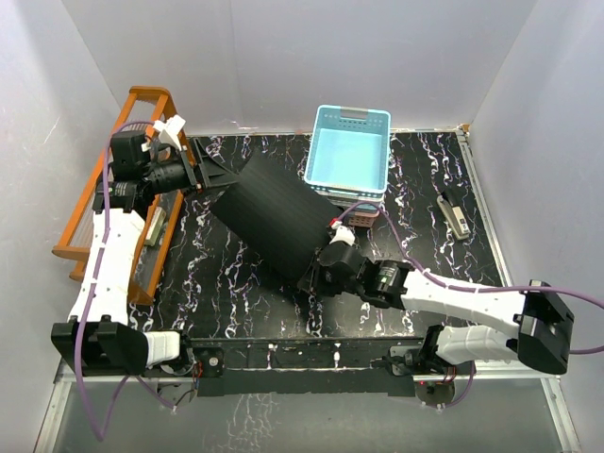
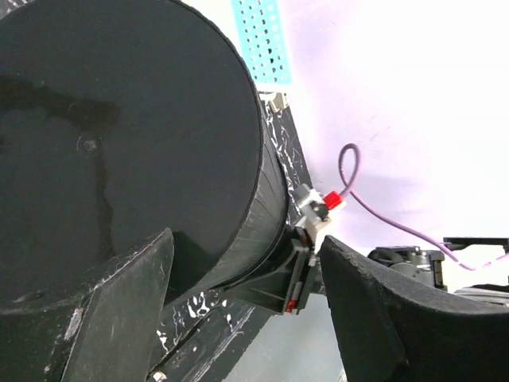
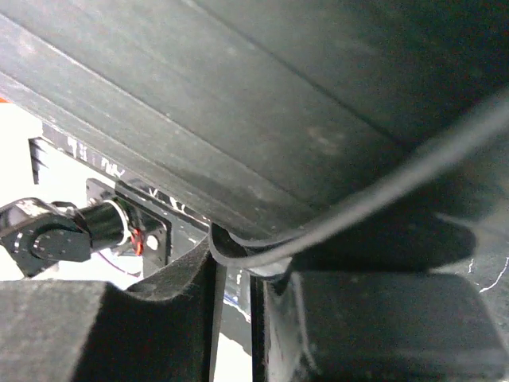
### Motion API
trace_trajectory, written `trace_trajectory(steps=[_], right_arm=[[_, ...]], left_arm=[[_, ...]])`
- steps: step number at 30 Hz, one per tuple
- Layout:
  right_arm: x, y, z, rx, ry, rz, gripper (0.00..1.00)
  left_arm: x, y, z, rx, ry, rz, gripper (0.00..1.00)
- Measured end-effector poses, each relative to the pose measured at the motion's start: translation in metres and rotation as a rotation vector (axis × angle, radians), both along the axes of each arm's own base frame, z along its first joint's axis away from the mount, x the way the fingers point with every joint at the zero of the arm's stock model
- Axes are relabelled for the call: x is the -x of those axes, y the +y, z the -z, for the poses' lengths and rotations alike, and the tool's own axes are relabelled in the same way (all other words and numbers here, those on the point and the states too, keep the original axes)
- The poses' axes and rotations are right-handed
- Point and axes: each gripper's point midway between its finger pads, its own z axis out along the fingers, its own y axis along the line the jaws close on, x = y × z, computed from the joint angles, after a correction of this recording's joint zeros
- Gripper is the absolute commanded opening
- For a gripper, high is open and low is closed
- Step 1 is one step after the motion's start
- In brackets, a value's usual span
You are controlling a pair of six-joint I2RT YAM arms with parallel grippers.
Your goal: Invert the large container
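- Black plastic bin [image 1: 274, 222] is tipped over on its side in the middle of the counter [image 1: 236, 302]. It's lying at a slant, with the flat bottom pointing back-left and the open mouth facing front-right.
- So it's not upright and not flipped either. I'd call it roughly halfway.
- The right jaws are down at the mouth end, pinched nearly shut on the bin's rim. That arm's own camera shows the thin lip squeezed between the two pads.
- The left jaws are spread wide right by the flat bottom with its edge between them. From that wrist the round base fills most of the view. I can't tell if they're actually touching it.
- A blue basket [image 1: 349, 146] sits just behind the bin, pretty close. An orange rack [image 1: 142, 99] is off to the left, out of the way.
- My guess at what's left: swing the mouth down onto the counter so the bottom faces up, then let go. With the basket that near, the wide mouth could clip it.
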Motion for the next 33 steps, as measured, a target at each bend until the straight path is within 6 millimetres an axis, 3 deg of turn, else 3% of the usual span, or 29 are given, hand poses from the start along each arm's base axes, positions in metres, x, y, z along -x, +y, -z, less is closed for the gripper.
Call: trace_trajectory(steps=[4, 8, 12, 17, 21, 23, 29, 33], right_arm=[[0.002, 0.006, 0.012, -0.009, 0.000, -0.040, 0.04], [-0.004, 0.032, 0.000, -0.109, -0.047, -0.087, 0.02], [-0.013, 0.051, -0.010, -0.177, -0.096, -0.107, 0.01], [-0.020, 0.073, -0.012, -0.224, -0.112, -0.145, 0.00], [-0.013, 0.080, -0.007, -0.224, -0.091, -0.198, 0.03], [-0.010, 0.079, -0.005, -0.214, -0.084, -0.212, 0.08], [-0.006, 0.062, -0.002, -0.144, -0.087, -0.212, 0.42], [-0.005, 0.048, 0.001, -0.088, -0.090, -0.205, 0.53]], left_arm=[[0.005, -0.006, -0.008, 0.031, -0.017, 0.038, 0.71], [0.023, -0.018, -0.015, 0.065, -0.001, 0.108, 0.72], [0.028, -0.019, -0.017, 0.061, 0.002, 0.125, 0.72], [0.030, -0.018, -0.023, 0.056, -0.017, 0.130, 0.72], [0.033, -0.020, -0.025, 0.063, -0.014, 0.143, 0.72], [0.034, -0.021, -0.025, 0.065, -0.010, 0.148, 0.72], [0.036, -0.023, -0.028, 0.078, -0.013, 0.164, 0.73], [0.035, -0.024, -0.027, 0.091, -0.017, 0.169, 0.73]])
